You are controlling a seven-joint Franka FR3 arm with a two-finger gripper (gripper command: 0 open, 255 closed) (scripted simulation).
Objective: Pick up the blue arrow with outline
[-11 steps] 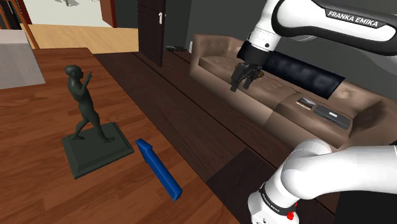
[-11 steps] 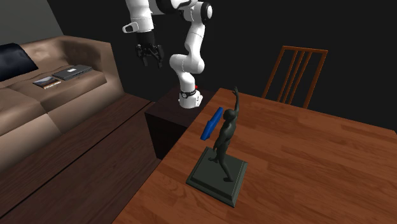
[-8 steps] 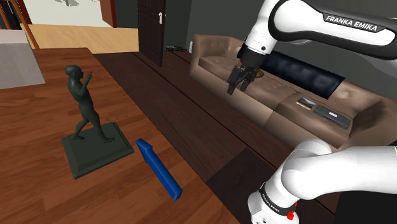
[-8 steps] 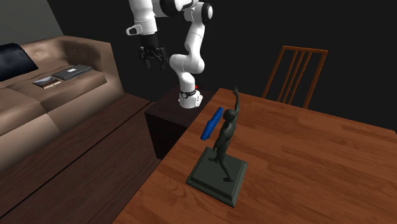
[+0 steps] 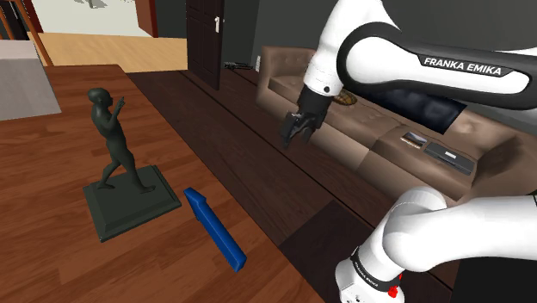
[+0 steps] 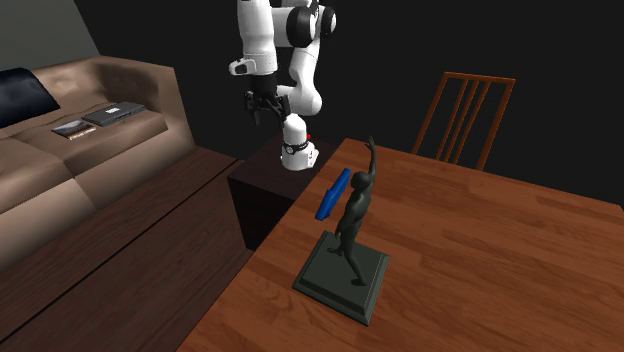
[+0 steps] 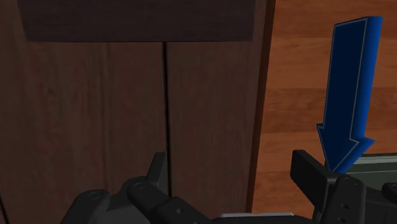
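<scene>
The approach was in hand. The end effector (image 5: 293,136) hung in the air off the edge of the wooden surface (image 5: 52,250), opened wide and empty, well apart from the blue arrow (image 5: 215,229). The arrow lay flat near that edge, its head just beside the base of the dark statue (image 5: 114,163). Next, by my reading, the end effector needed to cross over the shaft, turn to span its narrow width, then descend — keeping clear of the statue's base.
</scene>
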